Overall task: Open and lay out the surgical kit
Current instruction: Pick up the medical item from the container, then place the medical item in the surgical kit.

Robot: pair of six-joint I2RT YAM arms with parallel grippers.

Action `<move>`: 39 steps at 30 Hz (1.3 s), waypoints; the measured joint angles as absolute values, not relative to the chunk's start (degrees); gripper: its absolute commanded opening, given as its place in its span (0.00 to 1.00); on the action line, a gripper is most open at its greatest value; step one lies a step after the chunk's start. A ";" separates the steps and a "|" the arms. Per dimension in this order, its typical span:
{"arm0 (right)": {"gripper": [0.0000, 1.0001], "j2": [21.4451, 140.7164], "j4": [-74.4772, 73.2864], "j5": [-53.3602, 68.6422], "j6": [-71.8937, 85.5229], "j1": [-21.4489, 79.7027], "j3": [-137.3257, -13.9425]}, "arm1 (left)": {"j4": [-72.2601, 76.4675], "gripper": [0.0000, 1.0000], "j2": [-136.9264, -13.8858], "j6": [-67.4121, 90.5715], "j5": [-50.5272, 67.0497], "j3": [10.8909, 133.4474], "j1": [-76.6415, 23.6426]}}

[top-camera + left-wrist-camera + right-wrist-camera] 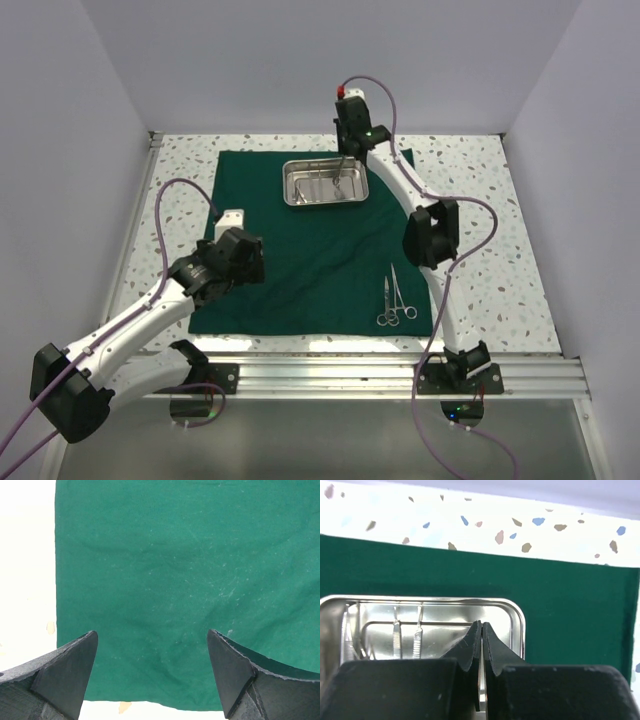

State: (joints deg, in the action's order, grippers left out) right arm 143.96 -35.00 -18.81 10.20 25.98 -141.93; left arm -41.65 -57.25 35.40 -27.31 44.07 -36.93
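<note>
Two arms bend over the cloth. Left claw hangs wide apart; right claw reaches far over the tray, pinching a thin tool.

**Speckled worktop enclosed by pale walls**

A white worktop flecked with grey, brown and blue chips is seen from above. In the right wrist view its flecks are shown sharply, while in the left wrist view it is washed out to near white. It is enclosed by three plain pale walls: a back wall, a left wall and a right wall. A metal strip is run along its left edge, and a ribbed aluminium rail is fixed across its near edge. A grey surface is seen below the rail.
</note>
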 measured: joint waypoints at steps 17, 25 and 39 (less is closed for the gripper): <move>0.00 135.76 -35.33 -18.33 11.73 26.26 -133.62 | -41.65 0.94 -56.80 35.40 -27.33 44.07 -37.32; 0.00 124.90 -35.53 -16.51 12.36 26.33 -126.39 | -41.65 0.94 -56.66 35.40 -27.31 44.07 -37.52; 0.00 85.76 -36.82 -3.16 22.22 27.03 -79.40 | -41.41 0.94 -56.64 35.35 -26.55 44.07 -37.98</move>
State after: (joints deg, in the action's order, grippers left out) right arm 85.76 -36.82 -3.16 22.22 27.03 -79.40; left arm -41.41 -56.64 35.35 -26.55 44.07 -37.98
